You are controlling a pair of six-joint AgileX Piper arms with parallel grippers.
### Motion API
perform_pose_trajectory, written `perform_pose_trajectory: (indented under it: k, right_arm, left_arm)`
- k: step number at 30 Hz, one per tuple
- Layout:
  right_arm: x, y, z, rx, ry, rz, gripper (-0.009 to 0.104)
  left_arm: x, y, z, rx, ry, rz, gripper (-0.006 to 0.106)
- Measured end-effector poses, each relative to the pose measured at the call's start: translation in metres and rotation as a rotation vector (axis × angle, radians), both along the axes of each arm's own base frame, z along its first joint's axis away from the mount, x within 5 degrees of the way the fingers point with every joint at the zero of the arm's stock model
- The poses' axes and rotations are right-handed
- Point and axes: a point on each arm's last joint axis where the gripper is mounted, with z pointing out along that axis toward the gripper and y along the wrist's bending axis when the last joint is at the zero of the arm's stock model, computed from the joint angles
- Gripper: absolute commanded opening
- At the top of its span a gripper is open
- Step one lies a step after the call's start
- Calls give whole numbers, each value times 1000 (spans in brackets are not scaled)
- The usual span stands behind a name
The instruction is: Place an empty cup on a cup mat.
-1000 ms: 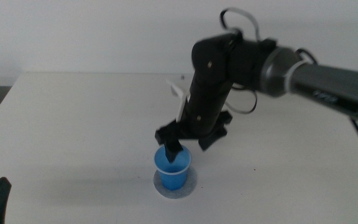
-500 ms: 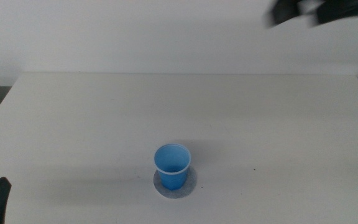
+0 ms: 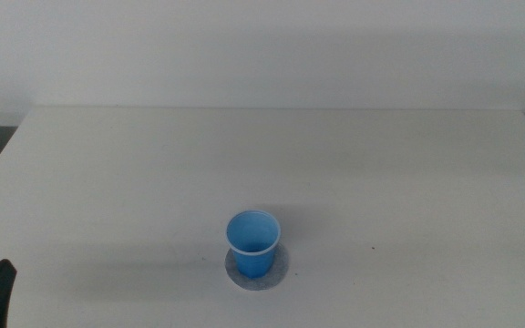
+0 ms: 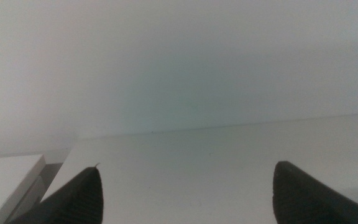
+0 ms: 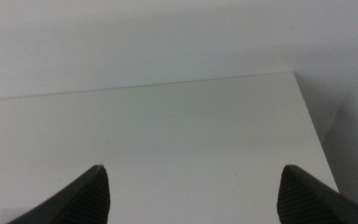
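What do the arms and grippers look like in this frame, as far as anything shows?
Little shows. Each wrist view shows only two dark, near-black jaw tips, tapered with finely ribbed surfaces: left gripper, right gripper. The middle view shows one dark jaw tip at the bottom left edge; no arm links, cables or markings are visible.

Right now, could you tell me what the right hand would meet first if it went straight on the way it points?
Nothing between the open right hand and the table's far edge; past that, the plain wall. Depth is uncertain.
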Motion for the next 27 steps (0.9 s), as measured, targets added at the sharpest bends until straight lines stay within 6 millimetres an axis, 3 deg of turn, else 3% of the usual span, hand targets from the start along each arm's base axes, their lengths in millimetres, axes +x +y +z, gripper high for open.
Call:
perform_pose_trajectory:
  k: [6,9,14,22,27]
  right_arm:
    - [-34,-1,-59,-21,-31,-5,93]
    - [-46,-1,-79,-42,-19,6,93]
    - [-57,-1,-88,-52,-33,11,93]
    - [-57,0,-87,-34,-51,12,93]
    - [-57,-3,-87,-114,-49,12,93]
  left_arm:
    - [0,0,0,0,0,0,94]
    - [0,0,0,0,0,0,94]
    - [0,0,0,0,0,0,94]
    - [0,0,0,0,0,0,94]
    - [0,0,0,0,0,0,94]
